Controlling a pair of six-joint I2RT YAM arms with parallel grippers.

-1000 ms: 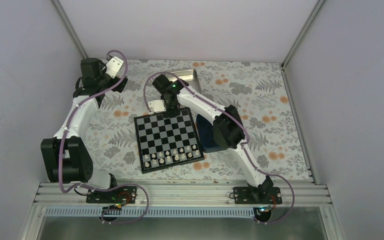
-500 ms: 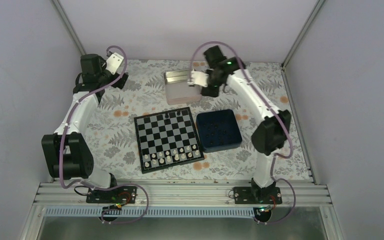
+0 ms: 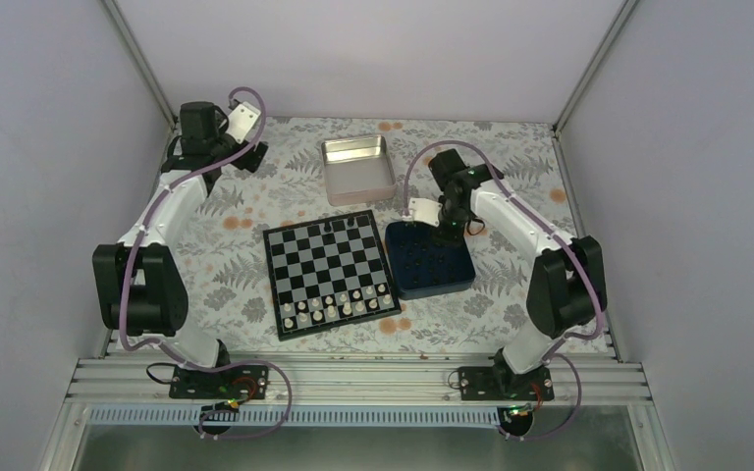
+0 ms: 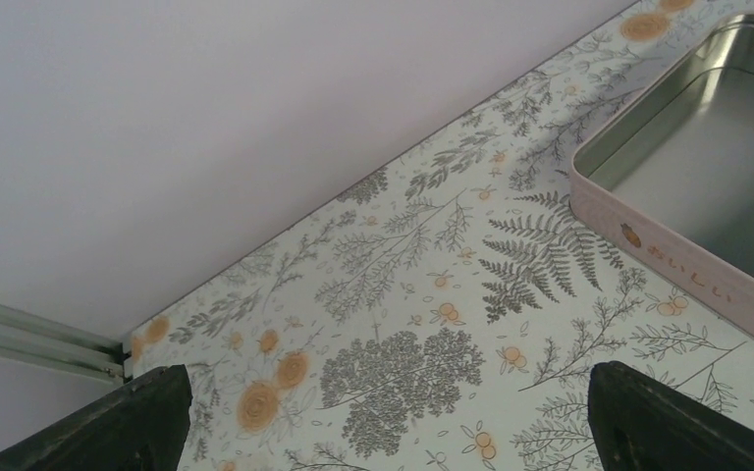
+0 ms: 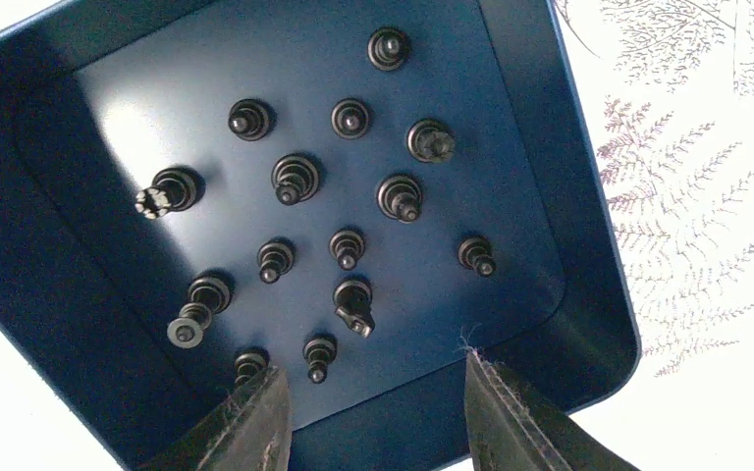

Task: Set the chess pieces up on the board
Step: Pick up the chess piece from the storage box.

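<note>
The board (image 3: 329,270) lies mid-table. A few black chess pieces (image 3: 330,227) stand on its far row, and cream-white chessmen (image 3: 339,306) fill its two near rows. Several more black chess pieces (image 5: 296,178) stand inside the navy blue box (image 3: 430,257), seen from above in the right wrist view, where the box wall (image 5: 560,128) also shows. My right gripper (image 5: 373,417) is open and empty, hovering over the box's edge (image 3: 439,218). My left gripper (image 4: 393,432) is wide open and empty, high over the floral mat at the far left (image 3: 245,152).
A shiny metal tin (image 3: 357,169) sits behind the board; its corner shows in the left wrist view (image 4: 668,255). The enclosure wall (image 4: 206,118) stands close behind the left gripper. The box sits right against the board's right side.
My right arm left the board's far edge, swung by the tin and now hovers over the navy box. My left gripper shifted slightly further back and right.
</note>
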